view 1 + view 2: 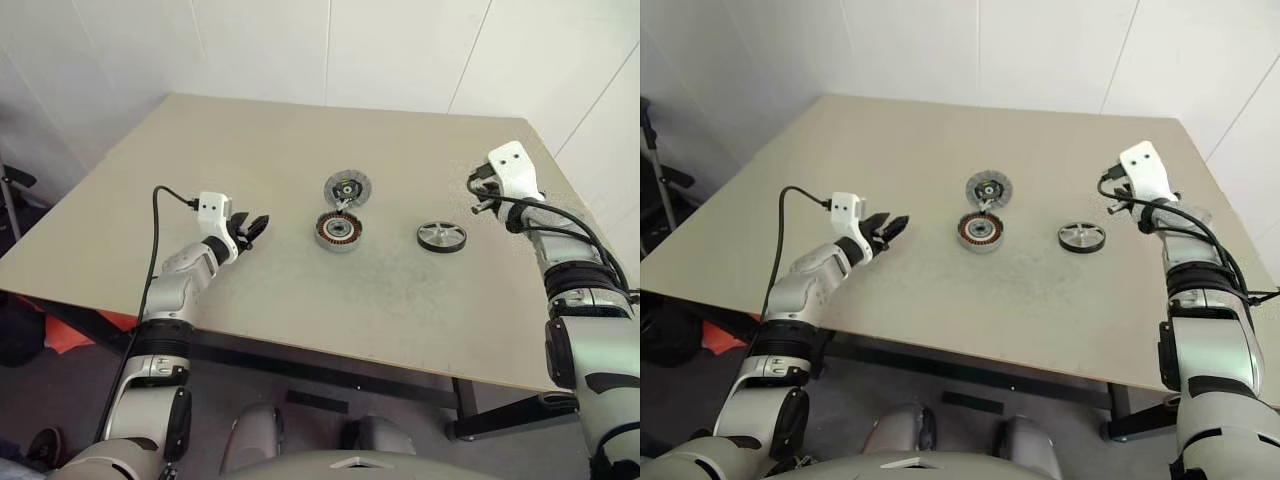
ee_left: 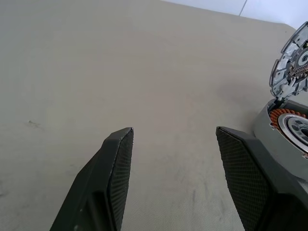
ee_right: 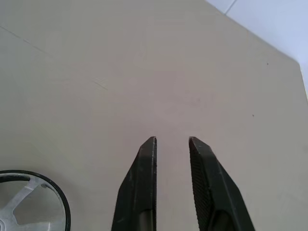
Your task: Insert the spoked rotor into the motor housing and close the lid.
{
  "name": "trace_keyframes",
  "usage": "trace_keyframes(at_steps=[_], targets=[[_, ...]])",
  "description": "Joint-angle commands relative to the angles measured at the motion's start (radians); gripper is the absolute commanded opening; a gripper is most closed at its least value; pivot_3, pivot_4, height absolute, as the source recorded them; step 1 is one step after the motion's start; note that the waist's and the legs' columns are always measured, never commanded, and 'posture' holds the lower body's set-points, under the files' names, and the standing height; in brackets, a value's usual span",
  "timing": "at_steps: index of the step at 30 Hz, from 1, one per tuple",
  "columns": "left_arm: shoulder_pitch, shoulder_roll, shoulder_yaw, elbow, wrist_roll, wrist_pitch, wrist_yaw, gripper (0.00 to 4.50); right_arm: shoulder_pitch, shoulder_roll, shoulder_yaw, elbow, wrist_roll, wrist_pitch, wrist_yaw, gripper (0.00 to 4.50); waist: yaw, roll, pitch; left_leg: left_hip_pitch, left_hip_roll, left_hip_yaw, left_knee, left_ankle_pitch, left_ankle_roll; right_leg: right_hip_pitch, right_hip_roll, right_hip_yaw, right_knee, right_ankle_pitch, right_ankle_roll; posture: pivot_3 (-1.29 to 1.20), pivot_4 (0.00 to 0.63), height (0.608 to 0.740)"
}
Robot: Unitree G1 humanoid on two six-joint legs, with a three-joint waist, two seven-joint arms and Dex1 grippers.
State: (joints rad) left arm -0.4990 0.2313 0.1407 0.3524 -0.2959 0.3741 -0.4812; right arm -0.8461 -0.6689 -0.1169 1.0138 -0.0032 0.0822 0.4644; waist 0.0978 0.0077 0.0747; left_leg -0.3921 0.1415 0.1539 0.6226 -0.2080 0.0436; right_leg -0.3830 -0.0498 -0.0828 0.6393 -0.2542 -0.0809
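Note:
The motor housing (image 1: 339, 232), a squat silver ring with copper windings, sits mid-table. The lid (image 1: 347, 188), a thin grey disc with blue and yellow marks at its centre, leans tilted against the housing's far rim. The spoked rotor (image 1: 441, 236) lies flat to the housing's right, its silvery spoked face up. My left gripper (image 1: 252, 228) hovers left of the housing, open and empty, pointing toward it. My right gripper (image 3: 172, 139) is off to the right of the rotor, above the table. Its fingers stand slightly apart with nothing between them.
The beige table (image 1: 250, 150) has bare surface around the three parts. Its right edge (image 1: 570, 170) runs close to my right arm, and a white wall stands behind.

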Motion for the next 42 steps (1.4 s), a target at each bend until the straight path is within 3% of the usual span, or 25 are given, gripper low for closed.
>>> trace_keyframes(at_steps=[1, 4, 10, 23, 31, 42], targets=[[-0.018, 0.005, 0.001, -0.011, -0.008, -0.014, -0.011, 2.91, -0.061, 0.024, -0.235, -0.037, 0.256, 0.195, -0.003, 1.86, 0.0, 0.0, 0.0, 0.0, 0.0, 0.0, 0.0, 0.0, 0.0, 0.0, 0.0, 0.0, 0.0, 0.0, 0.0, 0.0, 0.0, 0.74], [-0.012, 0.007, 0.003, -0.015, -0.007, -0.012, -0.009, 2.91, -0.052, 0.023, -0.352, -0.091, 0.382, 0.386, -0.014, 1.86, 0.004, 0.0, 0.0, 0.0, 0.0, 0.0, 0.0, 0.0, 0.0, 0.0, 0.0, 0.0, 0.0, 0.0, 0.0, 0.0, 0.0, 0.74], [-0.004, 0.009, 0.0, -0.014, -0.005, -0.011, -0.013, 2.91, 0.053, -0.026, -0.438, -0.211, 0.516, 0.71, 0.034, 1.86, 0.028, 0.0, 0.0, 0.0, 0.0, 0.0, 0.0, 0.0, 0.001, 0.0, 0.0, 0.0, 0.0, 0.0, 0.0, 0.0, 0.0, 0.74], [0.023, 0.0, -0.023, -0.013, -0.001, -0.015, -0.028, 2.91, 0.298, -0.173, -0.513, -0.298, 0.597, 0.927, 0.146, 1.86, 0.055, 0.002, -0.001, 0.001, 0.0, 0.0, 0.0, 0.0, 0.0, 0.002, 0.0, 0.0, -0.002, 0.0, 0.001, 0.0, 0.0, 0.74], [0.008, -0.001, -0.032, 0.0, -0.001, -0.018, -0.034, 2.91, 0.412, -0.039, -0.548, -0.571, 0.711, 1.09, 0.113, 1.86, 0.054, 0.005, -0.003, 0.016, 0.0, 0.0, -0.01, -0.001, -0.005, 0.018, 0.001, 0.0, -0.015, -0.003, 0.011, 0.0, 0.0, 0.74], [-0.01, 0.005, -0.027, -0.024, -0.021, -0.006, -0.074, 2.91, 0.404, 0.096, -0.515, -0.639, 0.712, 1.056, 0.028, 1.86, 0.057, 0.008, -0.005, 0.01, 0.0, 0.001, -0.01, 0.0, -0.005, 0.015, 0.001, -0.001, -0.018, 0.001, 0.005, 0.0, 0.0, 0.74]])
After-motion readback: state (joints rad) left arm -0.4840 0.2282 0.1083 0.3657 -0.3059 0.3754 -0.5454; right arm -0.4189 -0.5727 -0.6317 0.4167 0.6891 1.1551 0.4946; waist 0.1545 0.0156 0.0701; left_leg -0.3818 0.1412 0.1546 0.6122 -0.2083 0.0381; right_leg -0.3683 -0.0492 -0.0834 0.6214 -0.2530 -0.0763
